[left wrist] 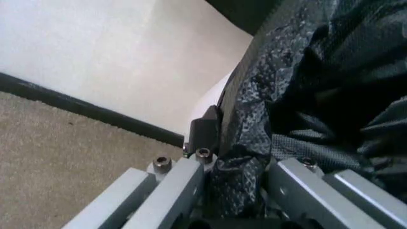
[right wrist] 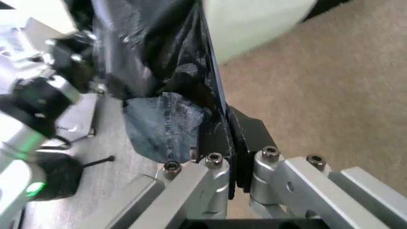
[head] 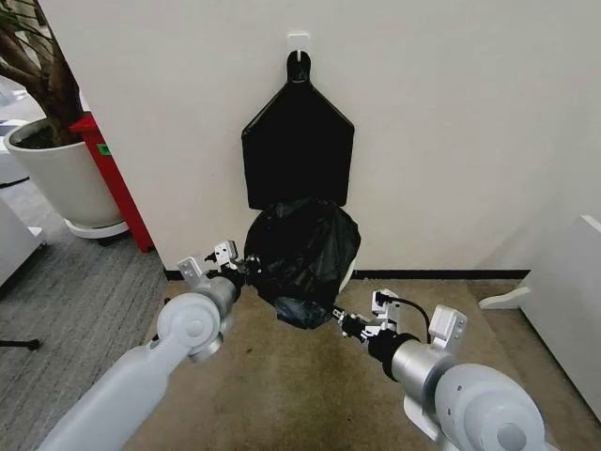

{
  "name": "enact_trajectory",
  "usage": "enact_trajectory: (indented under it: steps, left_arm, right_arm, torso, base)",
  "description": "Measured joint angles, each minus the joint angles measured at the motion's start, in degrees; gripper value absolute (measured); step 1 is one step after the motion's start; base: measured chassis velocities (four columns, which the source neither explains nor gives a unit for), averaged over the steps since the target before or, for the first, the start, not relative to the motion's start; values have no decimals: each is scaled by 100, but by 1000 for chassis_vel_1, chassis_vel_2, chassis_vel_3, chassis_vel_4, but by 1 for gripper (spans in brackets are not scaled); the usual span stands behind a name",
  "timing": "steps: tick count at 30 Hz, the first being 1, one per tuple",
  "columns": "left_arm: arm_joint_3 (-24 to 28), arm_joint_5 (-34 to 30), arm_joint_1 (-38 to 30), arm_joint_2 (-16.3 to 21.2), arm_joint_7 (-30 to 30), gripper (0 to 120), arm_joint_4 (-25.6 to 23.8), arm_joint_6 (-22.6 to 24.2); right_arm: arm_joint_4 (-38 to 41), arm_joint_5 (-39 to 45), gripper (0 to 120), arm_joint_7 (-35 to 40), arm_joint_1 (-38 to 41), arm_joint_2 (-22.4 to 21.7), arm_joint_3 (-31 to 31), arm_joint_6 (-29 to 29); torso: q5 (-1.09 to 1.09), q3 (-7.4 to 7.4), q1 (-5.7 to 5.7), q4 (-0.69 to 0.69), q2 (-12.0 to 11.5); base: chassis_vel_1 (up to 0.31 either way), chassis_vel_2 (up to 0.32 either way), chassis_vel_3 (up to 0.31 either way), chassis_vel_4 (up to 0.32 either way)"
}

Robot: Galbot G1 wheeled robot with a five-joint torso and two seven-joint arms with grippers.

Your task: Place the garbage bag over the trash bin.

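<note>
At the centre of the head view, against the white wall (head: 451,122), the garbage bag (head: 302,258) is draped over the trash bin (head: 349,272), of which a cream sliver is seen at the bag's right edge. Film at the bag's left side is clamped between the closed fingers of the left gripper (head: 246,269). Film at its lower right edge is pinched by the closed right gripper (head: 340,320).

Glossy black garbage bag (head: 302,254), crinkled and bulging, draped over cream-white trash bin (head: 349,274) against wall; only a sliver of bin visible.
</note>
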Motion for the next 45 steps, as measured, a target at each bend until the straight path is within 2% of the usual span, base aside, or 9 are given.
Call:
enact_trajectory:
  steps: [11, 19, 29, 33, 34, 39, 42, 43, 45]
  left_arm:
    - [-90, -565, -13, -23, -195, 1, -157, -28]
    - [-92, -588, 100, 13, -199, 1, -249, -6]
    - [-121, -586, 200, 17, -182, 1, -301, 4]
    - [-147, -565, 151, 2, -172, 1, -213, 3]
    - [-147, -565, 151, 2, -172, 1, -213, 3]
    - [-178, -553, -4, 14, -172, 1, -87, -13]
    - [-179, -519, -25, 27, -165, 1, -64, -15]
    - [-179, -451, -30, 49, -121, 1, -37, -14]
    - [-179, -349, -28, 77, -56, 1, -7, -13]
  right_arm:
    - [-868, -327, 0, 44, 184, 334, -110, -92]
    - [-1708, -865, 0, -263, 296, 446, -6, -100]
    - [-1820, -1273, 0, -428, 277, 519, -16, -193]
    - [-1462, -1544, 13, -516, 29, 434, -44, -261]
    - [-1462, -1544, 13, -516, 29, 434, -44, -261]
    - [-868, -2208, 37, -1119, -254, 124, -106, -246]
    - [-724, -2262, 42, -1155, -281, 44, -82, -233]
    - [-571, -2297, 49, -1165, -327, -70, -9, -213]
    - [-435, -2298, 54, -1165, -364, -169, 59, -182]
  torso:
    - [0, 0, 1, 1, 0]
    - [1, 0, 0, 1, 0]
    - [0, 0, 1, 1, 0]
    - [0, 0, 0, 0, 0]
    - [0, 0, 0, 0, 0]
    - [0, 0, 0, 0, 0]
    - [1, 0, 0, 0, 0]
    - [1, 0, 0, 1, 0]
    - [1, 0, 0, 0, 0]
  base:
    - [0, 0, 0, 0]
    - [0, 0, 0, 0]
    - [0, 0, 0, 0]
    - [0, 0, 0, 0]
    - [0, 0, 0, 0]
    - [0, 0, 0, 0]
    - [0, 0, 0, 0]
    - [0, 0, 0, 0]
    - [0, 0, 0, 0]
